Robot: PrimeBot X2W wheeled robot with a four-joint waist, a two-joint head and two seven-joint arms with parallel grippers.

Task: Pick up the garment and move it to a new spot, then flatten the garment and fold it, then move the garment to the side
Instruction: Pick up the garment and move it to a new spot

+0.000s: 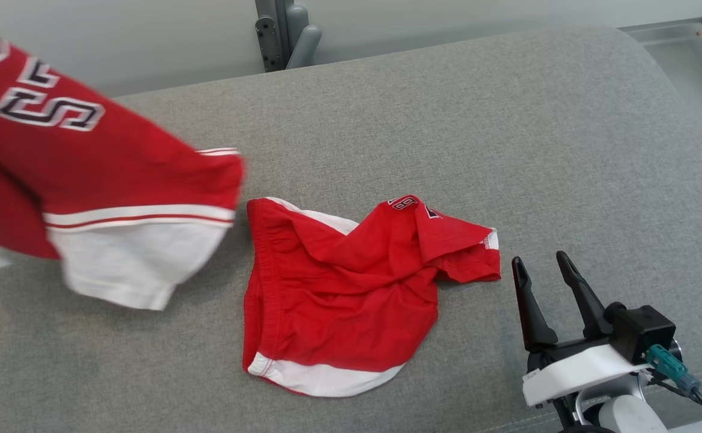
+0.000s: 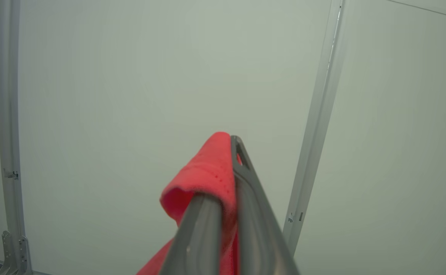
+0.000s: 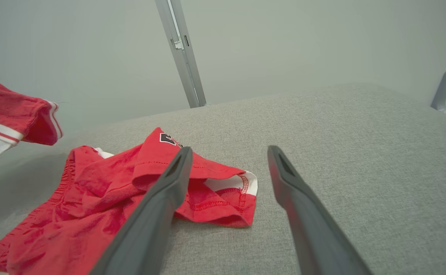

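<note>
A red jersey (image 1: 104,180) with white trim and dark block lettering hangs in the air over the left side of a grey padded surface (image 1: 507,120), its outline blurred. The robot's left gripper (image 2: 228,160), seen from its wrist, has its two dark fingers pressed together on a fold of the red cloth, which drapes over one finger against a pale wall (image 2: 131,76). Below and to the right of the jersey, a pair of red shorts (image 1: 339,294) with a white hem lies crumpled on the padding, one corner folded over to show part of a dark printed mark. The right gripper (image 1: 540,260) hovers just beside the right edge of the shorts, clear of the fabric, its fingers spread wide with nothing between them. A grey metal post (image 1: 279,30) stands behind the far edge of the surface.
</note>
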